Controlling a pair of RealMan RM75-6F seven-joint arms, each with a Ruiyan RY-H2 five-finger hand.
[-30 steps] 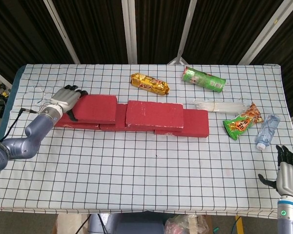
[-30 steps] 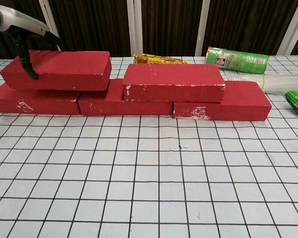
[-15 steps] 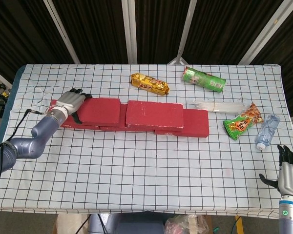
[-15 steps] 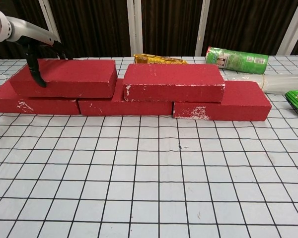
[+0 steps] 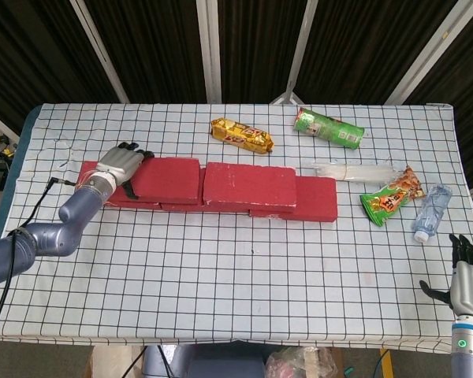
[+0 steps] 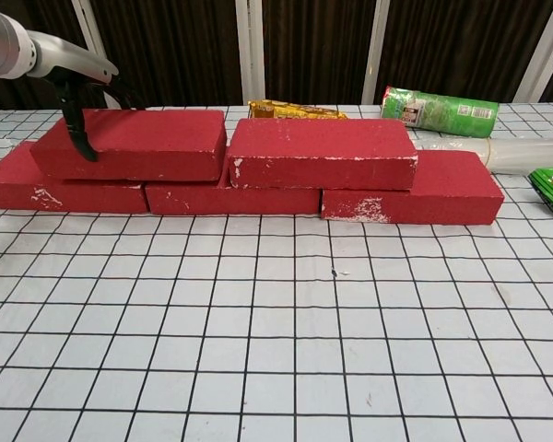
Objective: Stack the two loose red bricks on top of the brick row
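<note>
Three red bricks form the bottom row (image 5: pixel 318 201) (image 6: pixel 442 197) across the middle of the checked table. Two more red bricks lie on top of it. The left top brick (image 5: pixel 167 178) (image 6: pixel 138 144) has my left hand (image 5: pixel 123 163) (image 6: pixel 75 103) gripping its left end, thumb on the front face and the other fingers over the back. Its right end almost meets the right top brick (image 5: pixel 249 185) (image 6: pixel 321 152), which lies free. My right hand (image 5: pixel 467 276) hangs at the table's near right corner, fingers apart and holding nothing.
Behind the bricks lie a gold snack packet (image 5: pixel 241 135) and a green tube can (image 5: pixel 328 127). To the right are a clear plastic sleeve (image 5: pixel 355 170), a green-orange snack bag (image 5: pixel 391 196) and a water bottle (image 5: pixel 430 213).
My left hand has slid the left top brick rightward along the row until it nearly touches the right top brick. The right hand has barely moved.
</note>
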